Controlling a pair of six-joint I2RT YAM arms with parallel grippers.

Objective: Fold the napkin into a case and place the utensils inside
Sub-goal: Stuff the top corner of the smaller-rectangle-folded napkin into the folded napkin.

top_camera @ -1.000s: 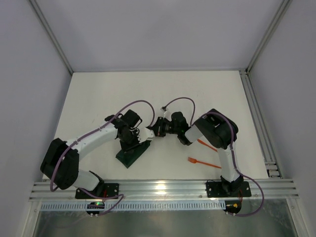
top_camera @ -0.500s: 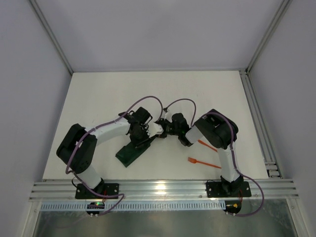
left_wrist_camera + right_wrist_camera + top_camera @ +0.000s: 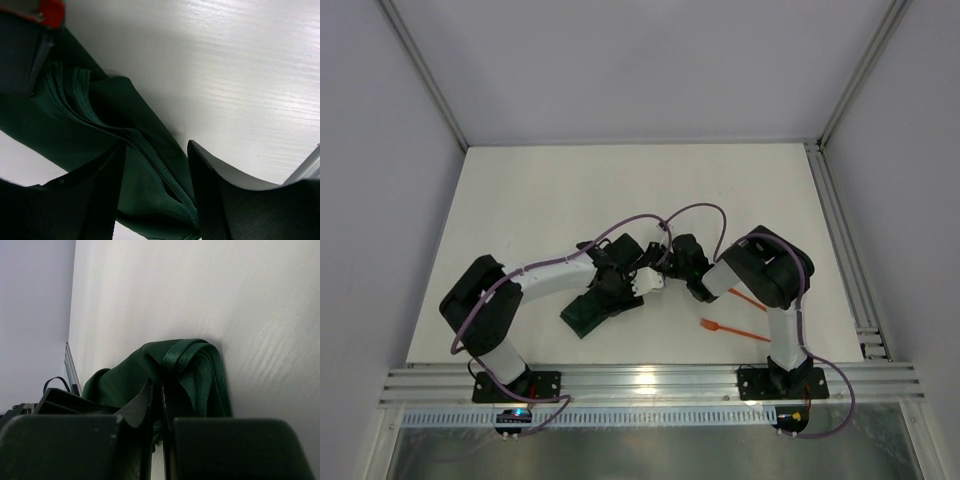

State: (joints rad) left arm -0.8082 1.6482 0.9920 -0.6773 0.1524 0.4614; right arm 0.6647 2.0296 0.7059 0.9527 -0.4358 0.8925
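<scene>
– Green cloth first: where is the napkin?

– Folded into a narrow slanted strip near the table's near edge, a little left of the middle. Its far end rises off the surface where the two claws meet.

– And the claws?

– The right gripper has its fingers pressed together on a hemmed fold of the napkin and holds that end up. The left gripper stands apart, its fingers straddling the strip with stacked hems showing in the gap. Nothing is pinched there, as far as I can see.

– Anything inside the case?

– No orange shows in it. The fork lies on the table towards the near right corner, well apart from the cloth. The second utensil is just beyond it, partly under the right arm (I can't tell what kind it is).

– What could go wrong?

– My guess is that the pinch sits on a thin edge, so a tug could slip it free and the layers would flop shut or unfold. If the left gripper closes on all the layers at once, the case gets sealed rather than opened. The two claws are also crowded together, so a sideways move might drag the whole strip across the table.
</scene>
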